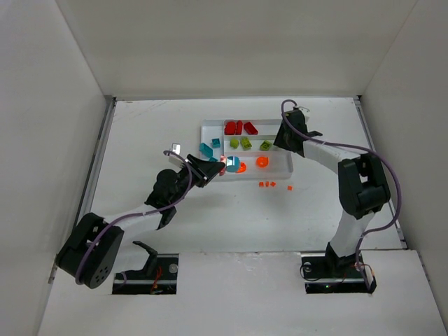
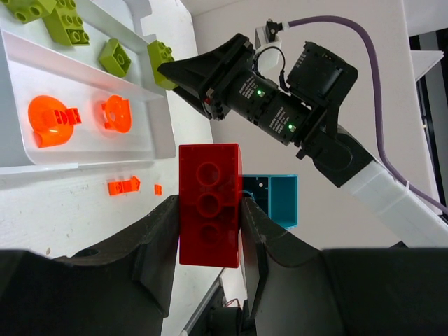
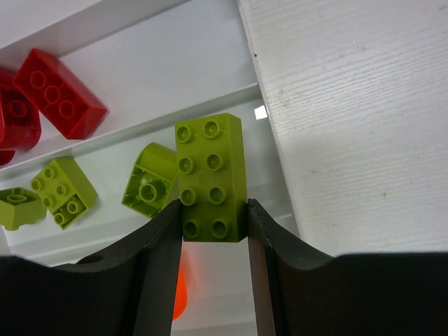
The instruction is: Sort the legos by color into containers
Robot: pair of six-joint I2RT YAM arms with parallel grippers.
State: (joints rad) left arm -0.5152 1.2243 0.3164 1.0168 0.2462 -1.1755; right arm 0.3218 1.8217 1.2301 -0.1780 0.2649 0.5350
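White matte flat table top (image 1: 154, 140); fine grain lines in paint show close up in right wrist view. Plain white back wall panel (image 1: 238, 49), plain white left wall panel (image 1: 42, 140), plain white right wall panel (image 1: 413, 105) enclose it on three sides. Thin grey metal strip (image 1: 96, 161) runs along table's left edge. Light even, diffuse; shadows soft

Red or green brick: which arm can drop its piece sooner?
Likely right: the right gripper holds the lime green brick over the green section; left gripper's red brick hangs beside the orange pieces.
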